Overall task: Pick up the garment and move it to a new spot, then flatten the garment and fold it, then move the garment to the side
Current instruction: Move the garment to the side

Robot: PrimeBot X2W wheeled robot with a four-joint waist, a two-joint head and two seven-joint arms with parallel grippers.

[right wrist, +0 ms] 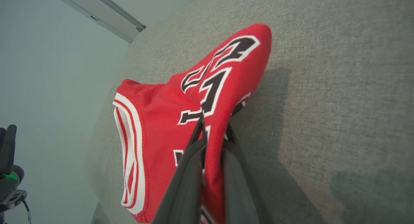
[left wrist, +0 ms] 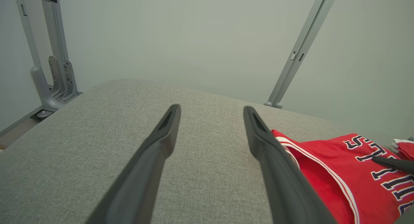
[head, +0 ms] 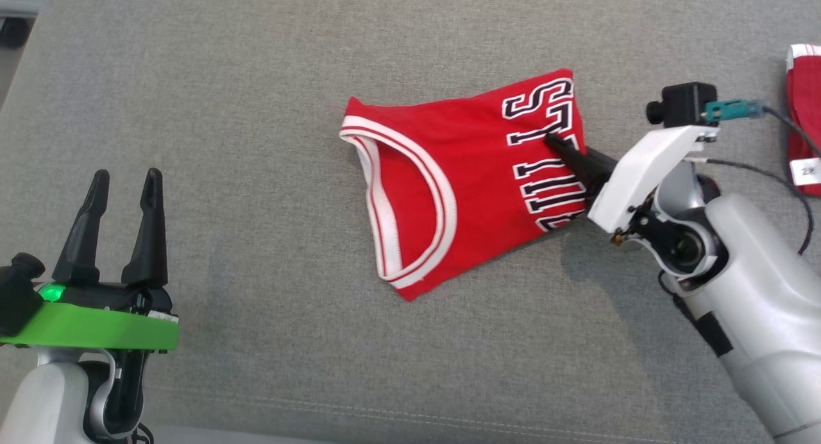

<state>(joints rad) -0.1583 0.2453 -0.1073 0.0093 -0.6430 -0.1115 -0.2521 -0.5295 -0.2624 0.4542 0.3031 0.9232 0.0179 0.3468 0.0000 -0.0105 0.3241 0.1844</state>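
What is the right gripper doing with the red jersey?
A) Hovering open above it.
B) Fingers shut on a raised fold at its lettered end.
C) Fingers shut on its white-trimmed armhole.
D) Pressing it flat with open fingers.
B: in the right wrist view the right gripper has both fingers closed on a ridge of the red jersey, right by the black lettering.
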